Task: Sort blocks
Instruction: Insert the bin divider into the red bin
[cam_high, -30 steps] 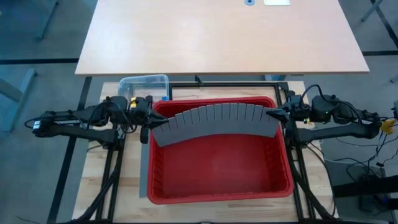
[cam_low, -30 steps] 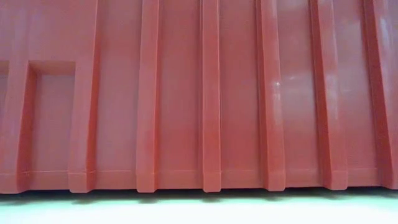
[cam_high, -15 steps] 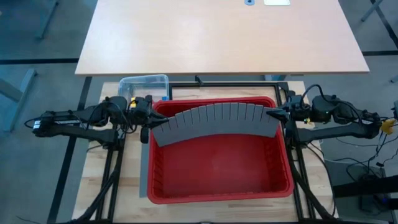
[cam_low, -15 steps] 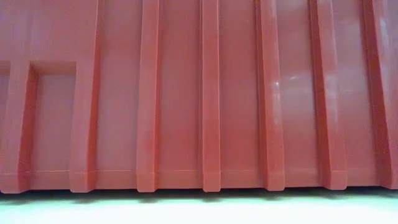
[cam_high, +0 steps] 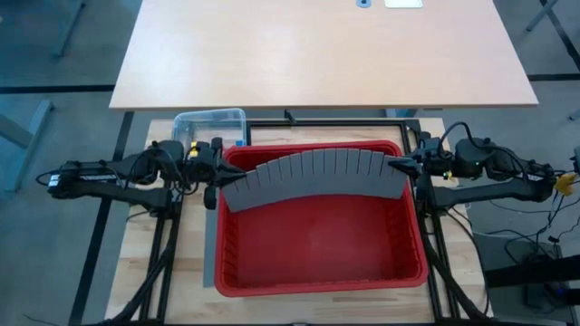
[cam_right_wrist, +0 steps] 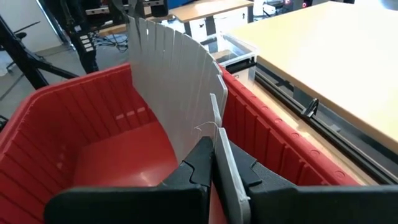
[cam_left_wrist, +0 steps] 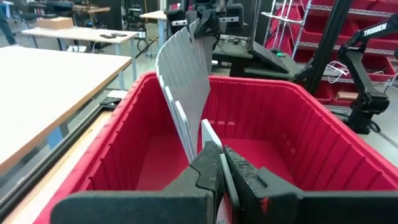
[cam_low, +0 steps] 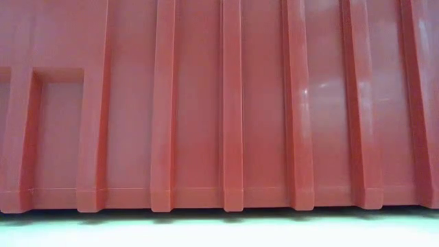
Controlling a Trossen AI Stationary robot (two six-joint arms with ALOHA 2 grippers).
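Both arms' jaws pinch opposite ends of a bowed grey divider [cam_high: 313,181] over an empty red bin [cam_high: 317,237]; no blocks visible, sorting not begun.

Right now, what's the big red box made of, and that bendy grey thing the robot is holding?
The red bin looks like hard moulded plastic: slightly glossy, with ribbed walls. The grey divider panel seems to be thin, matte plastic sheet, maybe stiff card; it bows in an arc between the left gripper and the right gripper, both shut on its ends, and slots are cut along one edge.
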